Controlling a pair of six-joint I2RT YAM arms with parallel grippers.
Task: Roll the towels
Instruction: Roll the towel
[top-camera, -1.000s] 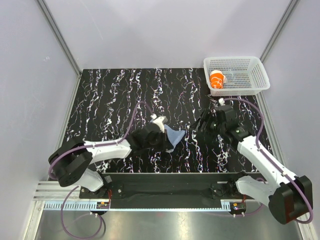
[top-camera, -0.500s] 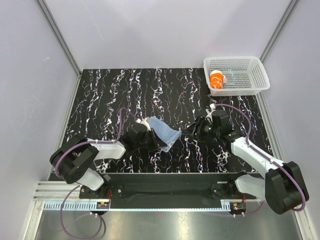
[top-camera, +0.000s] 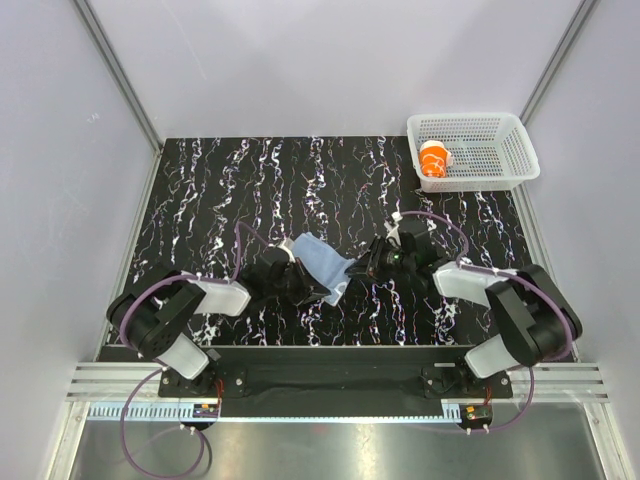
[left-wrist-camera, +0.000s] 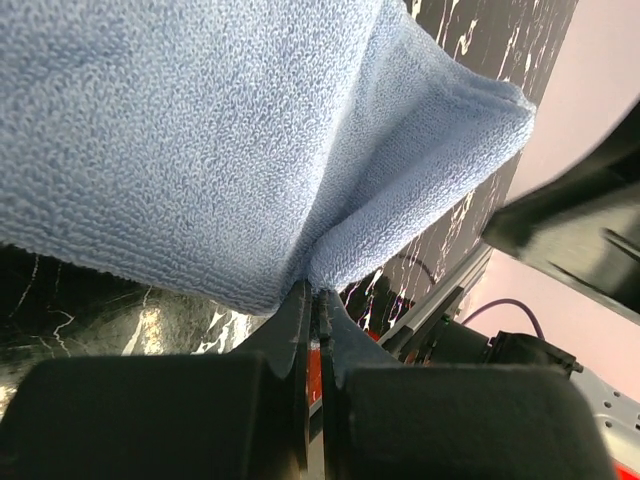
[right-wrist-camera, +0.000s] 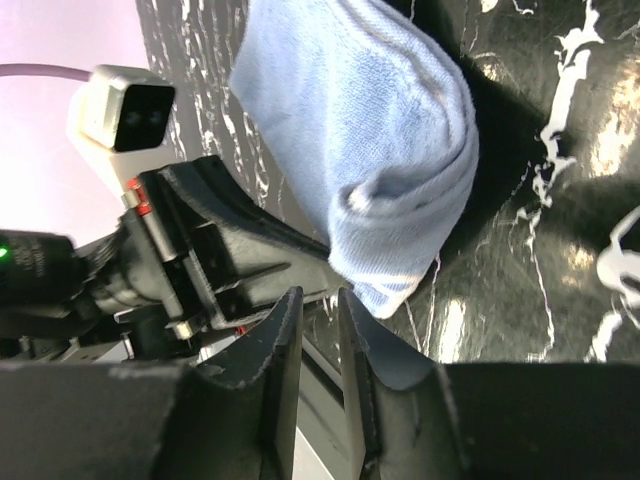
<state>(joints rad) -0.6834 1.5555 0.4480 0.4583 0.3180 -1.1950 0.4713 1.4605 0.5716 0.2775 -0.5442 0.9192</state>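
Towel (top-camera: 322, 262): small, light blue terry. It lies bunched just below centre of the top view on the tabletop (top-camera: 220, 200), between the two arms. Part of it is doubled over; a rounded fold shows at upper right of the right wrist view.

Left end effector (left-wrist-camera: 312, 300): closed, pinching a thin bit of towel hem between its tips. The cloth fans up from the pinch and fills the upper frame of the left wrist view.

Right end effector (right-wrist-camera: 320, 310): jaws parted by a narrow gap, nothing between them. The towel's lower corner sits just right of the tips, apparently not touching.

Basket (top-camera: 465, 118): upper right of the top view, well apart from the towel. It holds an orange-and-white item (top-camera: 433, 158).

Handling, judged:
- Light and limp, with no stiffness. It will sag and crease wherever unsupported, and from a single pinch it will drag rather than lift flat.
- The loop pile looks grippy and should not slide in closed tips, though a hem-only pinch could pull free under tension.
- Not fragile.
- Best holds are two points along one edge, well apart, so the edge stays taut and straight for rolling.
- Avoid the bulky fold, which would start a lopsided roll. The towel probably wants flattening first.
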